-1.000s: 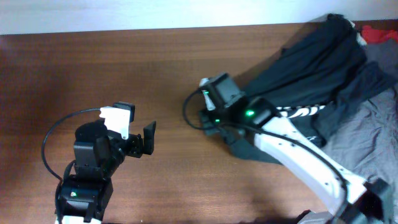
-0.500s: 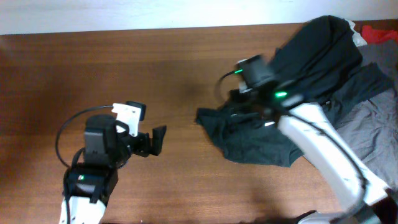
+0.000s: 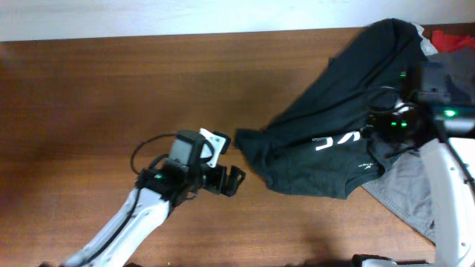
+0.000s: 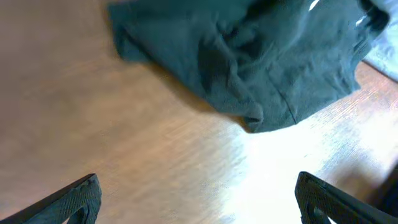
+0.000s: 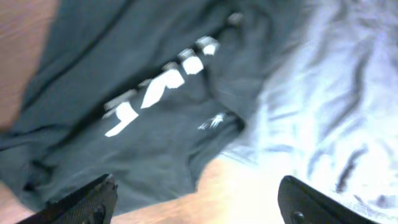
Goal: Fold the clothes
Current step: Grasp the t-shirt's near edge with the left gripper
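Black short-sleeved cotton T-shirt with white chest lettering [image 3: 326, 141] lies rumpled on the right half of the brown wooden desk [image 3: 111, 96], abutting a grey garment [image 3: 404, 189] — not yet spread flat. Step in hand: likely laying it out. Left pincer [image 4: 198, 186] hovers wide open, empty, near its corner toward mid-desk; right pincer [image 5: 198, 185] wide open, empty, above the lettering. Next, each probably needs an edge to pinch.
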`<act>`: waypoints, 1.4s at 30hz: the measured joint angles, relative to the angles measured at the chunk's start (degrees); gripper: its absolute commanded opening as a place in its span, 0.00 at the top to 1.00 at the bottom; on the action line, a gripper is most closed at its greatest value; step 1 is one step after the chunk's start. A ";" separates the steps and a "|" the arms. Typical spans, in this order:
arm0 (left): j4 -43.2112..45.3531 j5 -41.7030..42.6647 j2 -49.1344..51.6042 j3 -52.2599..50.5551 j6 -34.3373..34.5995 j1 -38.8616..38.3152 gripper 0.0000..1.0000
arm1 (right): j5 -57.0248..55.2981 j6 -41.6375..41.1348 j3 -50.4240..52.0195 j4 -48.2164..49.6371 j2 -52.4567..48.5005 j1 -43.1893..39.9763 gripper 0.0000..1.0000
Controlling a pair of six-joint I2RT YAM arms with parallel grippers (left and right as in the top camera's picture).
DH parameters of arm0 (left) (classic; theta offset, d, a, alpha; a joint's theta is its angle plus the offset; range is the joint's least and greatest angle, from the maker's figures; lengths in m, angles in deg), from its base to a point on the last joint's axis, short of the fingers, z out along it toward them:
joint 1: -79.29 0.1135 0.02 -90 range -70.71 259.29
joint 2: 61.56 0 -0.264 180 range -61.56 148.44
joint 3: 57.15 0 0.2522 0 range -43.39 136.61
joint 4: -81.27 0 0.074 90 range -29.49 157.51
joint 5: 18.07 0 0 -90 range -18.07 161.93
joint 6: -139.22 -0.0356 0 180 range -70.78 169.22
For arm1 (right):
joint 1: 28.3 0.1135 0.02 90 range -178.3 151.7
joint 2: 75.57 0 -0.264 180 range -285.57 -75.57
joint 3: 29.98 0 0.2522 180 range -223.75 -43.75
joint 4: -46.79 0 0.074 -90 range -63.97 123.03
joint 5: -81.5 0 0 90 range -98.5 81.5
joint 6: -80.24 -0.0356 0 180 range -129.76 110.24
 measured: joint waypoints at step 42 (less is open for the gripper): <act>20.55 -7.78 19.82 0.48 25.97 -17.29 0.21 | 0.79 1.49 0.00 -0.55 0.00 -7.21 0.10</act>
